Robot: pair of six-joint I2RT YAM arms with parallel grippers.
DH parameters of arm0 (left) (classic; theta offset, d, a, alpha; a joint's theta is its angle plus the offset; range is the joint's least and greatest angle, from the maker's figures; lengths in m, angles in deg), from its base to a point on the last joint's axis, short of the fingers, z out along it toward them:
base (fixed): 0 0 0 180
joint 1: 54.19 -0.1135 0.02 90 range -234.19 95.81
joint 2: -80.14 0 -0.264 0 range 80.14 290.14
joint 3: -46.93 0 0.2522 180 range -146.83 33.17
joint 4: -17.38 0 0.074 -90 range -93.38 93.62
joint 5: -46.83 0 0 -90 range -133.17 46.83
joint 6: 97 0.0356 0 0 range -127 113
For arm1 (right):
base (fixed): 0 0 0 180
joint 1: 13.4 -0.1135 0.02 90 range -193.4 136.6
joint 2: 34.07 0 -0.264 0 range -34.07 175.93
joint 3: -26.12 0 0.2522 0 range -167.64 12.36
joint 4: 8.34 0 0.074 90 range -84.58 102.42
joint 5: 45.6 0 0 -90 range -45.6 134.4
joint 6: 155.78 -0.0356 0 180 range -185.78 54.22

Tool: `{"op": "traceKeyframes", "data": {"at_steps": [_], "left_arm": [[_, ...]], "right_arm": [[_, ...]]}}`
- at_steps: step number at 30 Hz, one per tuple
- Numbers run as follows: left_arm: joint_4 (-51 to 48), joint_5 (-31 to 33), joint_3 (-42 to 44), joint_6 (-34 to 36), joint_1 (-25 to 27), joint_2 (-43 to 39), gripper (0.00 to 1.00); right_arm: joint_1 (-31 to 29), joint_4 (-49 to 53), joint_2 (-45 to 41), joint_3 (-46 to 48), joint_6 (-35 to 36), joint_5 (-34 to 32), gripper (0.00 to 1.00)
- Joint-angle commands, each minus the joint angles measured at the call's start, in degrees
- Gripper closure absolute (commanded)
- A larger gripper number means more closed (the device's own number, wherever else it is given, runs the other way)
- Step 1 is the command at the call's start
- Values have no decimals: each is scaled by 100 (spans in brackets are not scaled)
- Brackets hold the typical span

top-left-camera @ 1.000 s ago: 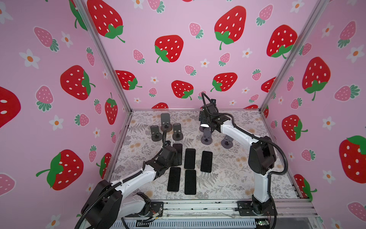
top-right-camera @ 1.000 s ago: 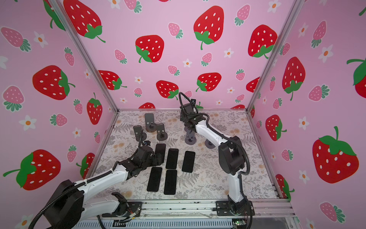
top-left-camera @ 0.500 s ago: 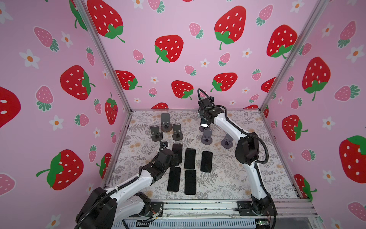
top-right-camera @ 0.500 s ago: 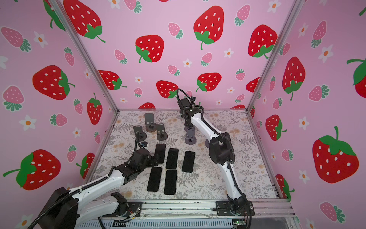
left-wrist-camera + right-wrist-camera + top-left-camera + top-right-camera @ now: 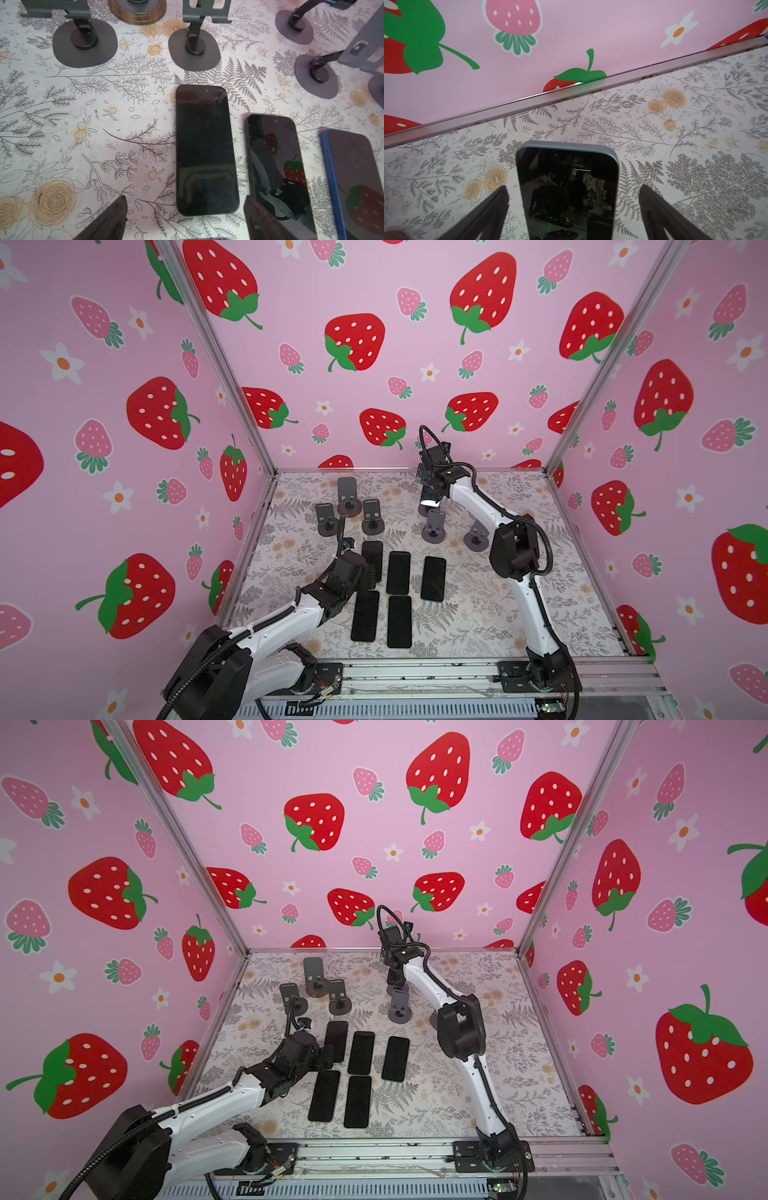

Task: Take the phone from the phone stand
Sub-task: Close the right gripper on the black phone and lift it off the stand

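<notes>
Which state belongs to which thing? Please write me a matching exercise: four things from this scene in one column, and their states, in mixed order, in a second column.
Things
1. right gripper
2. left gripper
3. blue-edged phone
4. wooden-base phone stand

States
A. lies flat on the table
B. jaws open, one on each side of an upright phone
C. stands with nothing on it
D. jaws open, one on each side of a flat black phone

Pairs: 1-B, 2-D, 3-A, 4-C

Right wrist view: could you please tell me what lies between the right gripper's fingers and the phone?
Only bare flowered table cover: the right wrist view shows a gap between each finger of the right gripper and the phone.
</notes>
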Motion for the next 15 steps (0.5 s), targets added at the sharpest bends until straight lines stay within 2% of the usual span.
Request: {"op": "traceKeyframes", "data": {"at_steps": [1, 8, 15], "left_arm": [[25, 230, -2, -13, 8, -15, 11], [32, 248, -2, -2, 20, -8, 11], [14, 223, -87, 2, 17, 217, 11]], "right_arm": [[65, -230, 158, -189, 36, 63, 0], [86, -266, 320, -289, 5, 28, 1], [95, -106, 380, -294, -227, -255, 11]]}}
